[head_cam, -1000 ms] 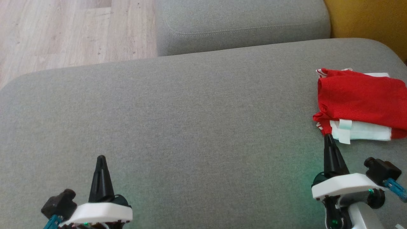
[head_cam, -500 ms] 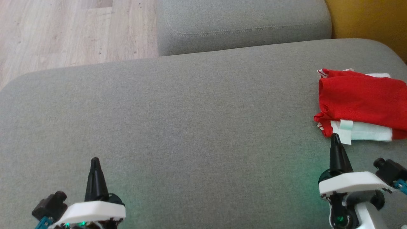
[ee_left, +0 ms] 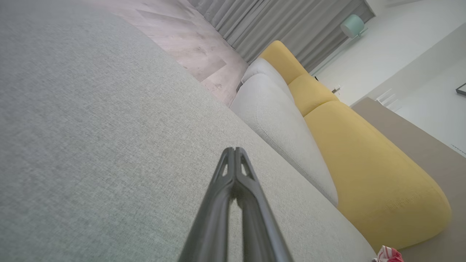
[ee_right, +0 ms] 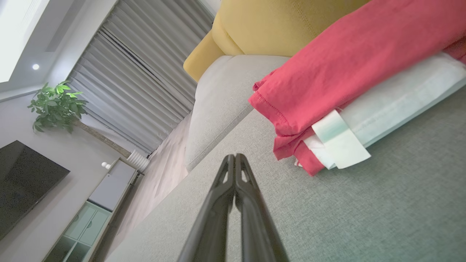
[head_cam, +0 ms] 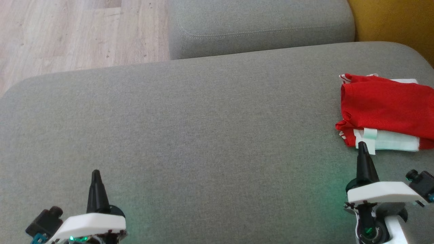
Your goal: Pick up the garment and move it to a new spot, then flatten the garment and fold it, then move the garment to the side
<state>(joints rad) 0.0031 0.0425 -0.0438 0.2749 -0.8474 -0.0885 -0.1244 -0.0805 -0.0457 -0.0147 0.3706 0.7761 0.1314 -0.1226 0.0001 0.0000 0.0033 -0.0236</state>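
Closed tight on nothing, my left pincer (head_cam: 96,173) sits low in the head view over the bare grey seat cushion (head_cam: 203,135). My right pincer (head_cam: 362,145) is closed too. Its tip lies at the near edge of the folded red and white garment (head_cam: 383,105), by a white tab (head_cam: 369,139). From here I cannot tell whether they touch. Beyond that pincer the garment runs off the frame's right edge.

From my left wrist, the left pincer (ee_left: 235,151) has its fingers tip to tip above the cushion. Well off to its right, a scrap of the garment (ee_left: 389,253) peeks in at the bottom edge, mostly cut off.

From my right wrist, the right pincer (ee_right: 235,157) has its fingers pressed together. The garment (ee_right: 346,69) lies just ahead and to its right, with a strip of cushion between tip and cloth. The white tab (ee_right: 340,140) hangs off the fold. The garment's far end is out of frame.
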